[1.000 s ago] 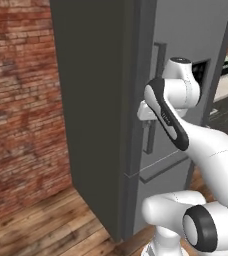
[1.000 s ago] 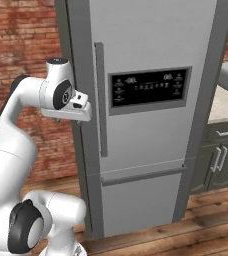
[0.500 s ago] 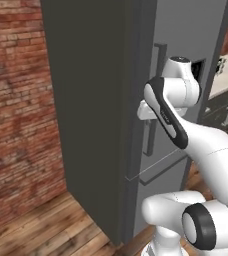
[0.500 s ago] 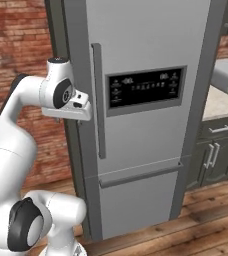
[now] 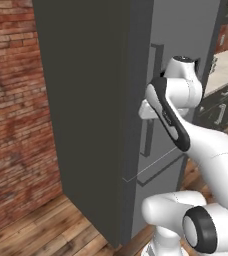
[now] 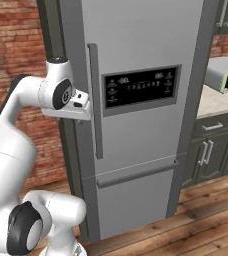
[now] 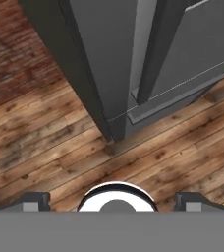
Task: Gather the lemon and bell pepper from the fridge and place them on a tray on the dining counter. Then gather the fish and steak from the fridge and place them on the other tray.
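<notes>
The fridge (image 6: 136,115) stands shut, its handle (image 6: 95,100) beside the wide-open, empty gripper (image 7: 112,203); a toaster oven (image 6: 226,74) sits on the worktop (image 6: 213,102).

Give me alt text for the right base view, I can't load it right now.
A closed grey steel fridge with a dark display panel fills the middle, and the white arm reaches in from the left with its gripper just left of the long vertical handle, not gripping it. Brick wall behind, wood floor below, grey cabinets at right.
</notes>
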